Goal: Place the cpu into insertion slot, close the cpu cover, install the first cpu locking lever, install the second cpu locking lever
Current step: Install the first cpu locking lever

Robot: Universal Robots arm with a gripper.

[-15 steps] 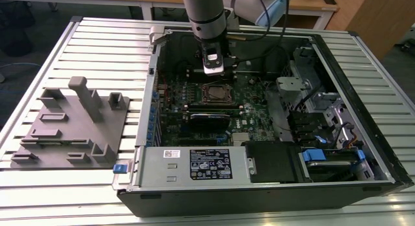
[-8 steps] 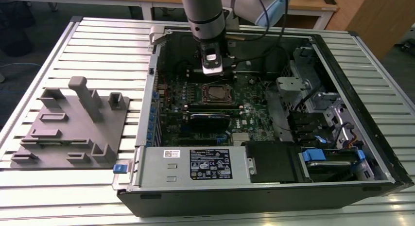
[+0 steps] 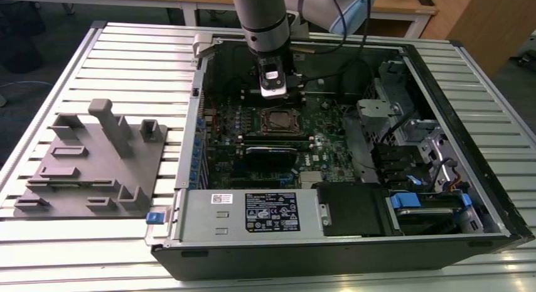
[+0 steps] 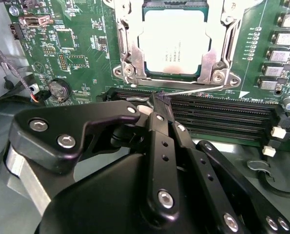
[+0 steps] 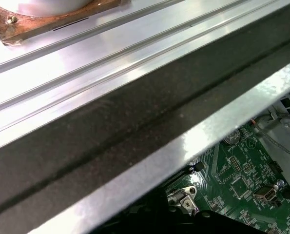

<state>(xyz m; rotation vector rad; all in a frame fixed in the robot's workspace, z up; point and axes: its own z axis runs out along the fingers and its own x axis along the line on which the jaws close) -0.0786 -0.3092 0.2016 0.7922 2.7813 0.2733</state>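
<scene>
**Operator:** Where's your gripper right now, and what is it doing?

**Arm:** My gripper (image 4: 160, 100) has its fingers pressed together, tips meeting at the thin wire of a cpu locking lever (image 4: 193, 90), right beside the insertion slot (image 4: 130, 68). I judge I'm pinching or pushing that wire; I can't tell which, since my own fingertips hide the contact. In the exterior view my gripper (image 3: 273, 90) hangs inside the open computer case (image 3: 469, 78), just behind the socket.

**Operator:** And the cpu?

**Arm:** The cpu (image 4: 174, 41) sits in the slot, silver top up, with the cpu cover (image 4: 222, 53) lying closed around it. The lever wire runs along the socket's edge, between it and the black memory slots (image 4: 222, 114).

**Operator:** What worries you?

**Arm:** The wire is thin and springy. If my tips have only its very edge, it could snap free and whip back, leaving the cover unlocked. Pushing at a slant could drag my fingertips onto the memory slots or scrape the green motherboard (image 4: 76, 44). Forcing the lever while the cover isn't fully seated could stress the chip or bend the frame. The case wall (image 5: 135, 122) is also close to my wrist, so a wide swing risks a knock.
</scene>
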